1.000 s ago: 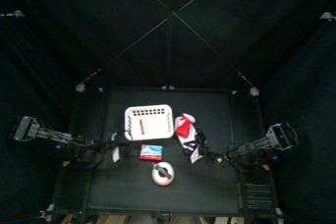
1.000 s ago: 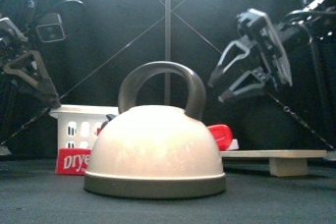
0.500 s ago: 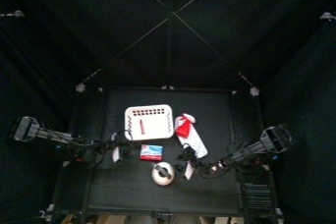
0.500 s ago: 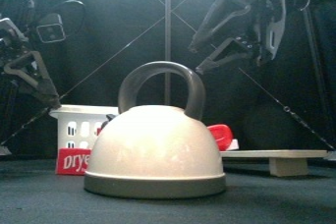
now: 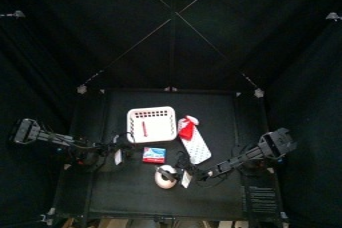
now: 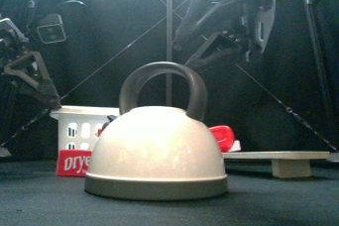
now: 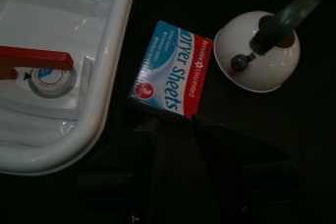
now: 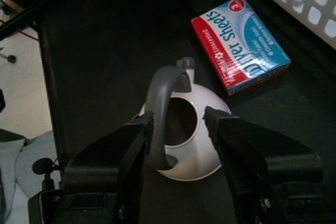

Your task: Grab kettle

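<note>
The black table [image 5: 127,187] holds everything. The biggest thing on it is the white basket [image 5: 151,124], and inside it lies a red-and-white object [image 7: 37,69]. Just beside the basket lies a small blue-and-red box [image 7: 176,69]. The kettle [image 8: 195,136] stands near the table's front edge, close to the box, with its dark handle [image 6: 165,81] arching over the top. The right gripper [image 8: 186,130] hangs above the kettle with its jaws wide apart on either side of the handle, holding nothing. The left gripper [image 7: 178,159] rests by the basket; I cannot tell how its jaws stand.
</note>
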